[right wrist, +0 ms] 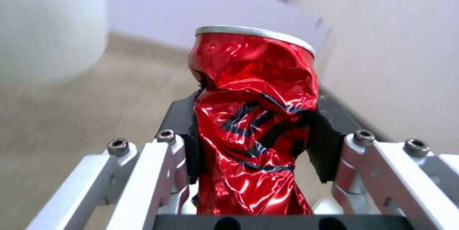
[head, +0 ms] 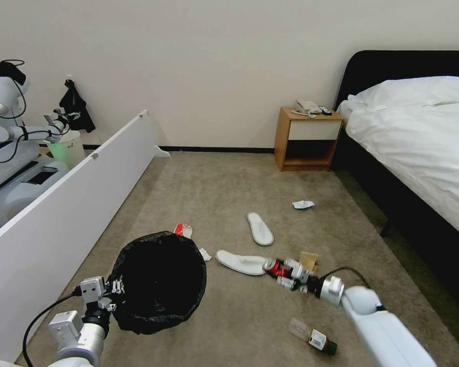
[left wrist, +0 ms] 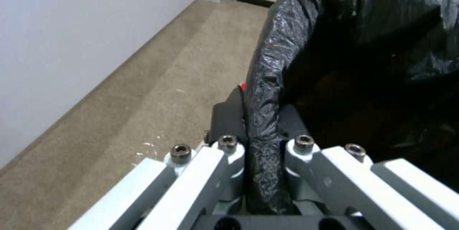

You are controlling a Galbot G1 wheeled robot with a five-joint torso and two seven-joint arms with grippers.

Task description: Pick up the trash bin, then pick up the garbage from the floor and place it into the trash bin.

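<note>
Left hand (head: 118, 291): your left arm comes up from the lower left of the head view, and its fingers are pinched closed on the left rim of the trash bin (head: 158, 280), black liner between the pads.
Trash bin: it sits lower left of centre in the head view, mouth open toward the camera; you cannot tell whether it touches the floor (head: 229, 188).
Right hand (head: 280, 274): your right arm reaches in from the lower right, forearm angled up and leftward, fingers clamped on a crushed red can (head: 272, 267) by both sides.
Crushed red can: held lower centre, just beside the near slipper (head: 239, 262).
Other garbage: second slipper (head: 260, 228) at centre; small bottle (head: 319, 340) at lower right under your right forearm; red-white packet (head: 183, 230) just beyond the bin; crumpled tissue (head: 303, 204) right of centre.
</note>
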